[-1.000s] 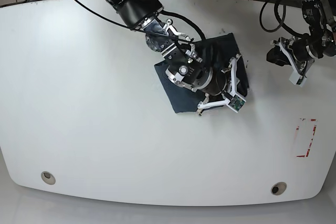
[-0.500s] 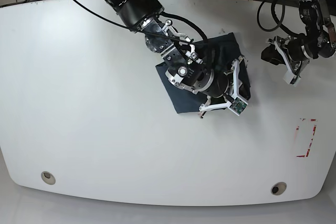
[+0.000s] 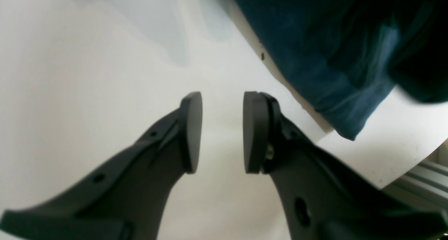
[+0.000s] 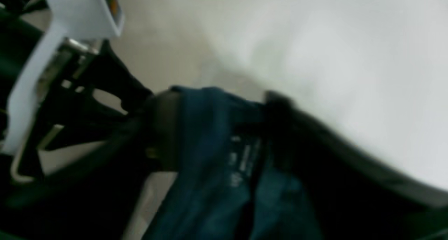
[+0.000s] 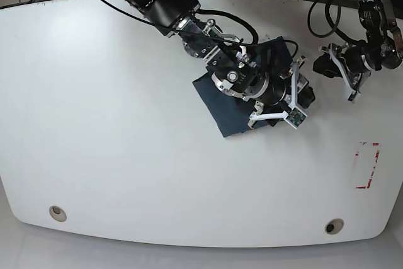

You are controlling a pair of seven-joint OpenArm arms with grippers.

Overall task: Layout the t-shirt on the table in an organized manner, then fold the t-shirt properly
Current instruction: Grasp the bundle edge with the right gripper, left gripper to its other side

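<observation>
- Currently, item one: the t-shirt (image 5: 236, 108), dark navy, lies as a compact folded block on the white table (image 5: 113, 124), towards its far right part, partly under my right arm.
- Item two: my right gripper (image 4: 217, 128) sits over the shirt's neck end. The wrist view is blurred; cloth bearing the pale neck print (image 4: 241, 163) lies between the two dark fingers, but I cannot tell whether they pinch it or stand loose around it.
- Item three: my left gripper (image 3: 222, 131) hovers over bare table beside the shirt's edge, its jaws parted by a narrow gap and holding nothing. In the base view it (image 5: 343, 70) stands apart from the shirt, to that view's right.
- Step in hand, by my judgement: the fold looks largely made, and this is the placing or tidying of the folded bundle.
- Next move, by my judgement: free the right fingers without dragging the top layer, then square the bundle's edges; the left gripper is placed to steady the near edge.
- Containers: none in view; a red-outlined mark (image 5: 367, 165) on the table, well apart from the shirt, has nothing on it.
</observation>
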